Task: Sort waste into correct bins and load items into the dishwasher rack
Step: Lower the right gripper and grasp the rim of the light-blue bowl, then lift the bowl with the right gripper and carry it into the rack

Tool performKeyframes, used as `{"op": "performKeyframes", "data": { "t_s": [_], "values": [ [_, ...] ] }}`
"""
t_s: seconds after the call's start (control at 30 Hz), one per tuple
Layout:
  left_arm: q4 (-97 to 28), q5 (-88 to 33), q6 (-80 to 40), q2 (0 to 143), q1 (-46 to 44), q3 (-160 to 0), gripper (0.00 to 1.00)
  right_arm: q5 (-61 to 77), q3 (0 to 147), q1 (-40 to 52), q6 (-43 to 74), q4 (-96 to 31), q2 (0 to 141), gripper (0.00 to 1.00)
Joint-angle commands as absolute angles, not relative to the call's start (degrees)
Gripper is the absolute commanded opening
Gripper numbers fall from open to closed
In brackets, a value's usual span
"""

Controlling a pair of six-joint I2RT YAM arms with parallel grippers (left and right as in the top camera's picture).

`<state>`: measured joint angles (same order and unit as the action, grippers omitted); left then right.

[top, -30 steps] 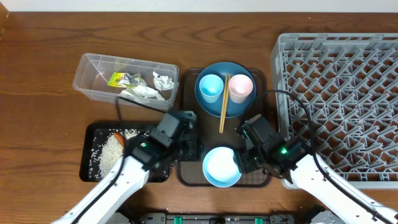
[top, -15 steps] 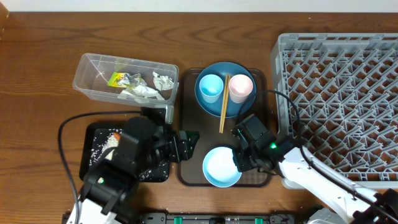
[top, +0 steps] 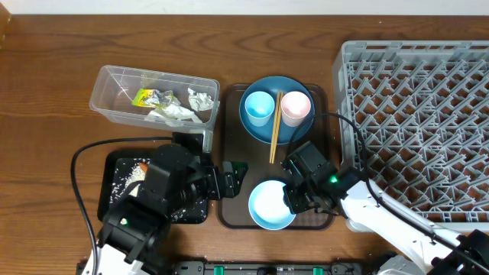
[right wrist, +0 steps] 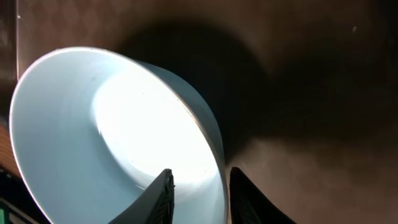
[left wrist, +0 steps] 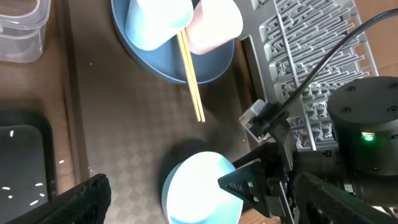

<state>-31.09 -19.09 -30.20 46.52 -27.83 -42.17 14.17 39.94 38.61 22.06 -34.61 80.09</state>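
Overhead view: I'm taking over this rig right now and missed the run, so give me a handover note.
Left gripper: open, empty, over the brown tray's left edge.
Right gripper: fingers astride the bowl's rim; grip unclear.
Done: foil, wrapper, tissue in the tub; carrot, rice in the black tray.
Left: bowl, plate, blue cup, pink cup, chopsticks sit on the brown tray; the rack holds nothing.

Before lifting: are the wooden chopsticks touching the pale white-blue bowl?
Apart. Left wrist view shows bare brown tray between the wooden chopsticks and the bowl.
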Motion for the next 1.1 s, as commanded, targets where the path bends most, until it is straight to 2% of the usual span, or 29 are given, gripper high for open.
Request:
{"op": "performKeyframes", "data": {
  "t_s": [0.0, 0.03, 0.07, 0.1, 0.13, 0.2, 0.43, 0.5, 0.57, 0.6, 0.77, 0.83, 0.87, 0.93, 1.03, 1.07],
  "values": [
    [-31.2, -18.7, -30.1, 47.1, -27.6, -42.2, 0.97, 15.1, 39.6, 39.1, 22.3, -34.5, 80.2, 0.21],
    [-31.2, -18.7, -30.1, 47.2, -27.6, -42.2, 0.97, 15.0, 39.6, 39.1, 22.3, -34.5, 80.2, 0.18],
    [-31.2, -18.7, -30.1, 47.5, -27.6, -42.2, 0.97, 15.0, 39.6, 39.1, 22.3, -34.5, 80.2, 0.22],
    [-31.2, -18.7, -30.1, 47.6, -27.6, -42.2, 0.98, 15.0, 39.6, 39.1, 22.2, -34.5, 80.2, 0.30],
    [-31.2, -18.7, -30.1, 47.8, -27.6, -42.2, 0.98, 15.0, 39.6, 39.1, 22.2, -34.5, 80.2, 0.33],
    [-31.2, -18.7, -30.1, 48.1, -27.6, -42.2, 0.98, 15.0, 39.6, 39.1, 22.2, -34.5, 80.2, 0.34],
    [-31.2, -18.7, -30.1, 49.6, -27.6, -42.2, 0.99, 14.5, 39.6, 39.1, 20.5, -34.7, 80.2, 0.52],
    [-31.2, -18.7, -30.1, 50.0, -27.6, -42.2, 0.99, 13.4, 39.6, 39.1, 20.5, -34.9, 80.2, 0.73],
    [-31.2, -18.7, -30.1, 50.5, -27.6, -42.2, 0.99, 12.9, 39.6, 39.0, 20.6, -34.9, 80.2, 0.99],
    [-31.2, -18.7, -30.1, 50.7, -27.6, -42.2, 0.99, 12.6, 39.6, 39.0, 20.6, -34.9, 80.2, 0.99],
    [-31.2, -18.7, -30.1, 51.6, -27.6, -42.2, 0.99, 11.5, 39.6, 39.1, 20.5, -34.9, 80.2, 0.98],
    [-31.2, -18.7, -30.1, 51.9, -27.6, -42.2, 0.99, 10.0, 39.6, 39.1, 20.5, -34.9, 80.2, 0.60],
    [-31.2, -18.7, -30.1, 52.0, -27.6, -42.2, 0.99, 9.3, 39.6, 39.1, 20.6, -34.9, 80.2, 0.49],
    [-31.2, -18.7, -30.1, 52.3, -27.6, -42.2, 0.99, 9.0, 39.6, 39.1, 20.6, -34.9, 80.2, 0.41],
    [-31.2, -18.7, -30.1, 52.6, -27.6, -42.2, 0.99, 7.9, 39.6, 39.0, 20.6, -34.9, 80.2, 0.25],
    [-31.2, -18.7, -30.1, 52.7, -27.6, -42.2, 0.99, 7.2, 39.6, 39.1, 20.6, -34.9, 80.2, 0.23]
  ]
}}
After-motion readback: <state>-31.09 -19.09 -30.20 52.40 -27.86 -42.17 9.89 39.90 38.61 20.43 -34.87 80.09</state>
